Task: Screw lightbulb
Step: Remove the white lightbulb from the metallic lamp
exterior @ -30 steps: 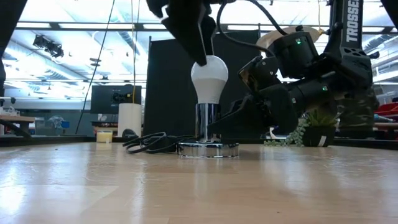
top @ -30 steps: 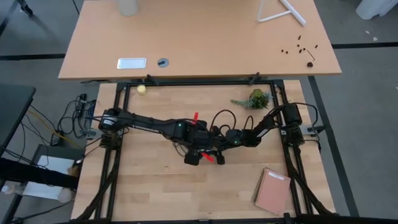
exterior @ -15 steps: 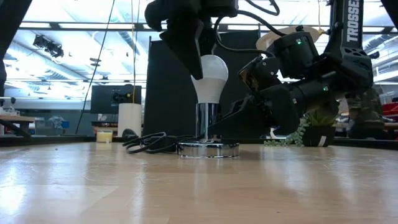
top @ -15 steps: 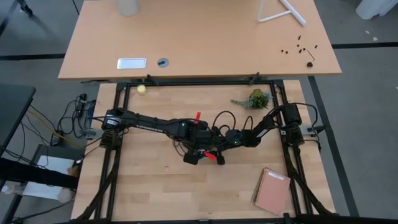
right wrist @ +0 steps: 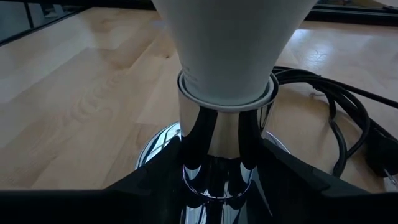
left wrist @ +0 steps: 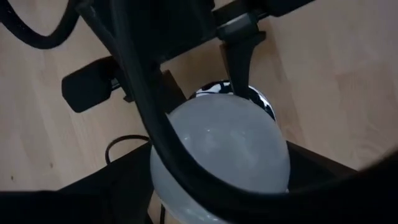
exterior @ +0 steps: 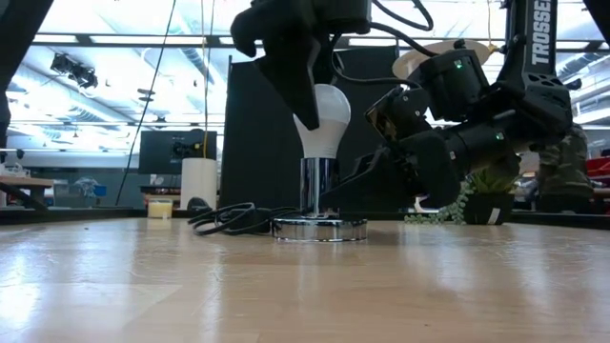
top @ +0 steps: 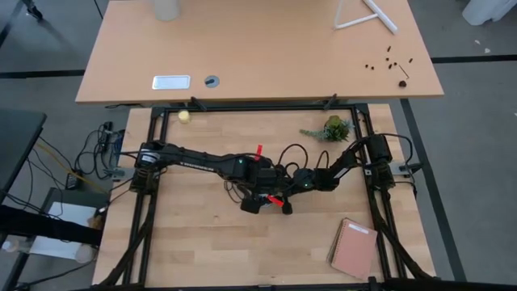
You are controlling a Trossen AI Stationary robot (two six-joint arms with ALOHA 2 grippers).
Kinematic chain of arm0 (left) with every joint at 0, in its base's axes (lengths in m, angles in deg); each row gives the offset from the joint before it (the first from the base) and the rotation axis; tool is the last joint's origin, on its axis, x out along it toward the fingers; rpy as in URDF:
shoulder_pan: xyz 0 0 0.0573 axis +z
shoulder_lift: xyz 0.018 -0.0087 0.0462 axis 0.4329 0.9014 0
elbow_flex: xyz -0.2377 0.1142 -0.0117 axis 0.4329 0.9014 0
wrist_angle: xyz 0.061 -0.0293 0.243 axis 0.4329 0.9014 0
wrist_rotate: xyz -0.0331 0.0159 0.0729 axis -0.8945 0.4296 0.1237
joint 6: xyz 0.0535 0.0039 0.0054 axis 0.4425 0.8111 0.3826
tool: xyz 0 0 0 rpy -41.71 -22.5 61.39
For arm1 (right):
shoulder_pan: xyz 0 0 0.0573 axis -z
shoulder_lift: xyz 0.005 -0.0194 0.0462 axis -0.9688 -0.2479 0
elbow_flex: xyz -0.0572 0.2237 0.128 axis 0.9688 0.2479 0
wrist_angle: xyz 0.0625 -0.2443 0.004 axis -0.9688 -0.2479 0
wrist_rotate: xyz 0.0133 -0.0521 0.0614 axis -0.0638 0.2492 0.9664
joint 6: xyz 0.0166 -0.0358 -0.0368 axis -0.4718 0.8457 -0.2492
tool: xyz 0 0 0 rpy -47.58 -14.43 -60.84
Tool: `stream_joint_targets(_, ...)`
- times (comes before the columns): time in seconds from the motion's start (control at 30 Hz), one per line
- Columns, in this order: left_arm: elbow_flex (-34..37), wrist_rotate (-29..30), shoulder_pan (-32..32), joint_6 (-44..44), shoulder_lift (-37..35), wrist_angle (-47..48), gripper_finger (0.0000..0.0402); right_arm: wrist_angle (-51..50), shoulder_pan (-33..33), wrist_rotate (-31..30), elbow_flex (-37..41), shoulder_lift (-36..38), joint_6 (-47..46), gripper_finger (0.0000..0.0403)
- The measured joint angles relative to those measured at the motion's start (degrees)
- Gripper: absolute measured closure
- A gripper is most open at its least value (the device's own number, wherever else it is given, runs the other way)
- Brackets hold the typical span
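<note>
Standing upright on wooden table (exterior: pixel 143 286): lightbulb (exterior: pixel 322 119) in chrome socket (exterior: pixel 318 205).

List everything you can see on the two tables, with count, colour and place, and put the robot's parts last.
lightbulb: one, white, upright in the socket at the work table's middle
socket: one, chrome, round base flat on the table
cord: one, black, coiled beside the socket base
candle in a jar: one, yellowish, far left corner
plant: one, green, far right
notebook: one, reddish-brown, near right corner
white plate: one, on the far desk
white frame: one, far desk's right end
left pincer: one, dark, shut on the lightbulb from above
right pincer: one, dark, shut on the socket's stem
</note>
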Motion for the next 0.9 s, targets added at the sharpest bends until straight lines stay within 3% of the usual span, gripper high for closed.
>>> stream_joint_targets(0.23, 0.0, 2.01, 0.24, -7.86, -0.1, 0.39, 0.0087, -0.1, 0.0, 0.01, 0.0, -0.01, -0.02, 0.0202)
stream_joint_targets(0.6, -0.24, 2.1, 0.26, -28.07, -0.26, 0.89, 0.0087, -0.27, 0.0, -0.01, 0.0, -0.01, -0.02, 0.0202)
stream_joint_targets(0.7, -1.22, -0.53, 0.32, -26.33, -0.38, 0.6, 0.0087, -0.33, 0.0, -0.03, 0.02, -0.01, -0.01, 0.0202)
stream_joint_targets(0.9, -1.31, -1.42, 0.09, -11.83, -0.45, 1.66, 0.0087, -0.45, 0.0, 0.01, 0.02, -0.01, -0.02, 0.0202)
